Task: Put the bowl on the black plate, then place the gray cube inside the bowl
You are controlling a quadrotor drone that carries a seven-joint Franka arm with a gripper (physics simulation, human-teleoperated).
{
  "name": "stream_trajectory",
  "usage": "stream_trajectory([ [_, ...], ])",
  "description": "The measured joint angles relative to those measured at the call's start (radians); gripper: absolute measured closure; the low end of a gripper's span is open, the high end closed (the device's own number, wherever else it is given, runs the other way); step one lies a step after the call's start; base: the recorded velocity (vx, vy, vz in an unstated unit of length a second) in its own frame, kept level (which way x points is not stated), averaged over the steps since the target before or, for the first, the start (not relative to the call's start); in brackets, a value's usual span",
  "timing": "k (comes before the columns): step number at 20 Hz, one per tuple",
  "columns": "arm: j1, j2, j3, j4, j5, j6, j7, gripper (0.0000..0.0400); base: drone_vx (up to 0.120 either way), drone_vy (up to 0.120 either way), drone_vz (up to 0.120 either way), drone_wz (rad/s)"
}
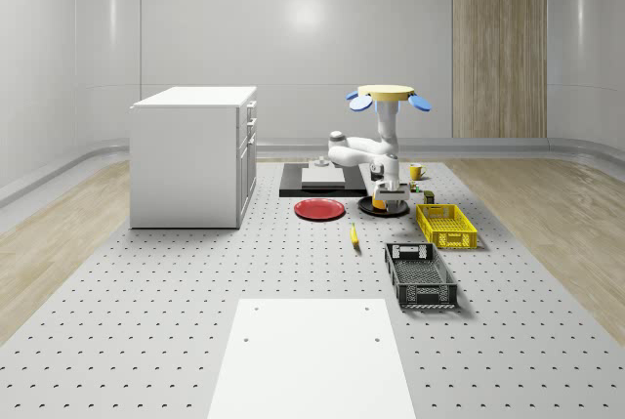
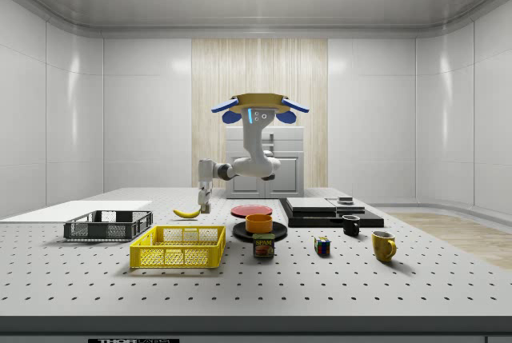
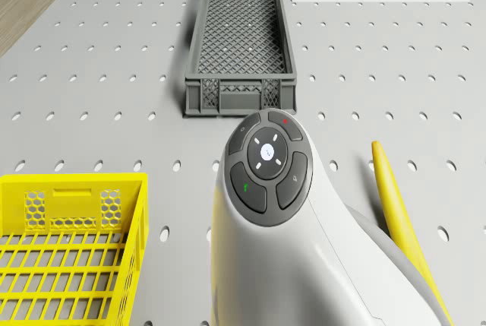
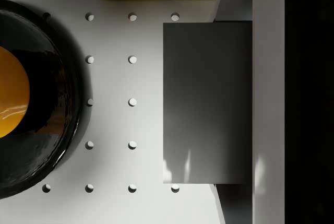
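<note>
A gray perforated table (image 1: 146,321) spreads across a pale room. My drone (image 1: 391,97) hovers above its far middle, roughly over the black plate (image 2: 282,232). The arm reaches down and toward the near side.

2 crates lie on the near side: a yellow crate (image 1: 446,226) and, nearer, a gray crate (image 1: 420,275). A banana (image 2: 187,213) lies to the left of them, nearer than the plate.

The orange bowl (image 2: 258,222) already sits upright on the black plate, so I judge step 1 done and the cube step in hand.

My gripper (image 2: 205,199) hangs pointing straight down above the table, beside the plate's near edge and apart from it. In the side view it is left of the bowl, with its tip a little higher than the bowl's rim.

The coming move turns on this: the bowl lies toward the side view's right of my gripper, a short sideways shift away.

In the wrist view a flat gray square-edged face (image 4: 207,103) sits beside the plate. It is probably the gray cube. I cannot tell whether it is in my grip or on the table, or whether my gripper is open or closed. Only a slice of the bowl and part of the plate are visible there.
</note>
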Motion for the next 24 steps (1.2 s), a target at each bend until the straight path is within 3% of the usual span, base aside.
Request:
stream_trajectory([
  [3, 0.0, -0.002, 0.001, 0.0, 0.001, 0.001, 0.0, 0.015, -0.12, 0.0, 0.107, 0.0],
  [24, -0.001, -0.011, 0.004, 0.0, 0.006, 0.01, 0.001, 0.015, -0.12, 0.011, 0.0, 0.0],
])
